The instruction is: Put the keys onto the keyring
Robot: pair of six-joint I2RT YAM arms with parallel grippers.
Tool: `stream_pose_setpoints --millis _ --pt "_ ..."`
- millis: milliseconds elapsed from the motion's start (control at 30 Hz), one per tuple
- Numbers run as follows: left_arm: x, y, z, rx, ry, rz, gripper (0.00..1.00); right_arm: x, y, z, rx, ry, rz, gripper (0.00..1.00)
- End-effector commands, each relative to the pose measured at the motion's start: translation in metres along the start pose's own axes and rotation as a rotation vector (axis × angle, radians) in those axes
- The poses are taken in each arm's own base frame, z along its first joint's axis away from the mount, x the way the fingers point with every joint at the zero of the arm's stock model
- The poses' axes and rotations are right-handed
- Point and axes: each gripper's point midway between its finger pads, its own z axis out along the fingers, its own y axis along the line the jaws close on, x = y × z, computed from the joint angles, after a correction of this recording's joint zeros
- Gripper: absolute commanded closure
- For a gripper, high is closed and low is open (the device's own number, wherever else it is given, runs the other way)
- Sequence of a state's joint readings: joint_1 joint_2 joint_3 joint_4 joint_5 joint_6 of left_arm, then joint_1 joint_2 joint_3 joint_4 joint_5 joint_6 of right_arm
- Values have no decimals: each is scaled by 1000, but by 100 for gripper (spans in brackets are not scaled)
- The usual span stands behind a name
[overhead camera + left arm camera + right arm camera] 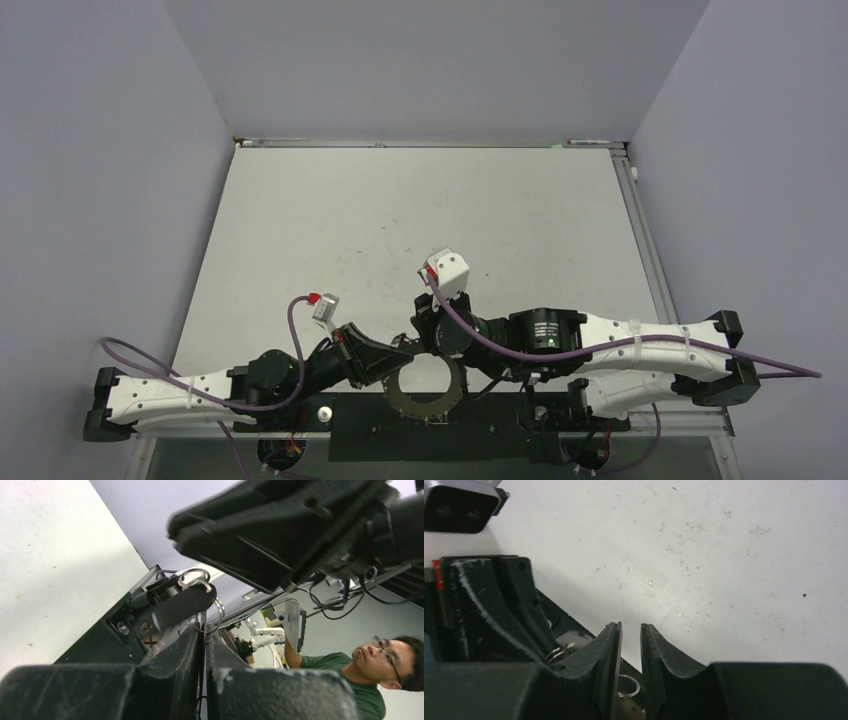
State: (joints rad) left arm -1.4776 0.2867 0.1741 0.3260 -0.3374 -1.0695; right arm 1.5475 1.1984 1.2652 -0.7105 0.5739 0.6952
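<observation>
The ring [425,405], lower centre, looks like stiff, flat, light metal with fiddly wire loops. It is best pinched at the bare rim. Left gripper [205,639] is closed, apparently on that rim; right gripper [630,629] is slightly parted and empty.

White-black arms [640,340]; purple cables [470,325]

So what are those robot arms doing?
Two arms meet over a keyring at the table's near edge. The left gripper looks pinched shut on the keyring's rim, holding it. The right gripper hangs beside it, jaws a little apart with nothing between them. No keys can be made out.
</observation>
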Motion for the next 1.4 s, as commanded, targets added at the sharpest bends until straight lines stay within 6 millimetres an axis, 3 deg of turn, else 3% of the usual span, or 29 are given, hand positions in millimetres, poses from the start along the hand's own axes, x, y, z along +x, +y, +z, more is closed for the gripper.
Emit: stream_pose_setpoints --millis 0,167,367,533,633,833,1033,1367 --pt "-14 -51 -2 168 -17 -64 100 -15 -5 9 4 -39 -19 77" --pt "-15 -51 -4 169 -21 -67 100 -27 -13 7 45 -55 -43 77" --pt "-15 -46 -5 157 -21 -56 100 -57 -20 -19 10 -128 -60 75" --pt "-12 -43 -6 146 -10 -39 100 -69 -7 -39 -141 -171 -121 55" --pt "-11 -44 -6 143 -1 -36 100 -66 9 -45 -256 -169 -182 47" --pt "-9 -49 -6 143 29 -20 100 -37 39 -51 -493 -135 -350 39" --pt "-2 -54 -3 142 77 2 100 -14 62 -59 -696 -130 -535 39" --pt "11 -62 -2 148 159 15 100 -20 75 -81 -870 -196 -681 43"
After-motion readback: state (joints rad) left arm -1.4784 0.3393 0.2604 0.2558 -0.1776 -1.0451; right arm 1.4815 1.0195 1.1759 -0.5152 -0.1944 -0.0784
